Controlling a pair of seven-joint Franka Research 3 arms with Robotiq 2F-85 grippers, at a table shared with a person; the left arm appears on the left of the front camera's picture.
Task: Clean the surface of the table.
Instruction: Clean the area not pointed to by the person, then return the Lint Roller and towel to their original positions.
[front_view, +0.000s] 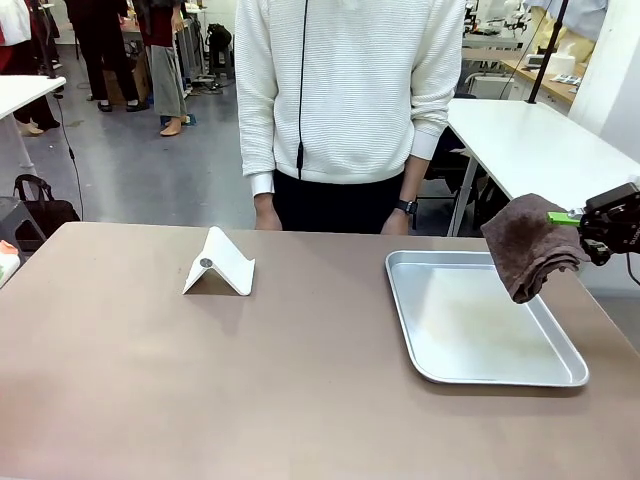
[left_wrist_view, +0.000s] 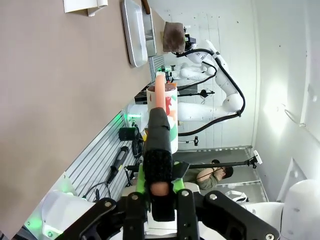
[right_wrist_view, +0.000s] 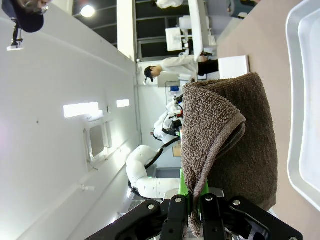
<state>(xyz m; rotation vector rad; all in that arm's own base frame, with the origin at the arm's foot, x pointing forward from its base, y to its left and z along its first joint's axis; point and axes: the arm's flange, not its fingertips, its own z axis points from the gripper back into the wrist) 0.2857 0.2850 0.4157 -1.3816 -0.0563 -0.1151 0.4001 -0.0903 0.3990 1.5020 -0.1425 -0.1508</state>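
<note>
The right gripper (front_view: 578, 217) holds a brown cloth (front_view: 530, 245), jaws clamped on it, above the tray (front_view: 480, 370). The left gripper (left_wrist_view: 159, 192) has its jaws closed on a spray bottle (left_wrist_view: 158, 155) off the surface (front_view: 200, 380).

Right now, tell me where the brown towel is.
In the front view the brown towel hangs from the right end effector, above the far right corner of the metal tray.

Bright, even overhead light fills the room. The smooth matte brown-taupe tabletop (front_view: 200, 380) carries only faint, soft shadows. The shiny rectangular silver metal tray (front_view: 480, 325) shows pale glare. Both wrist views bend at the edges, their near parts slightly blurred.
</note>
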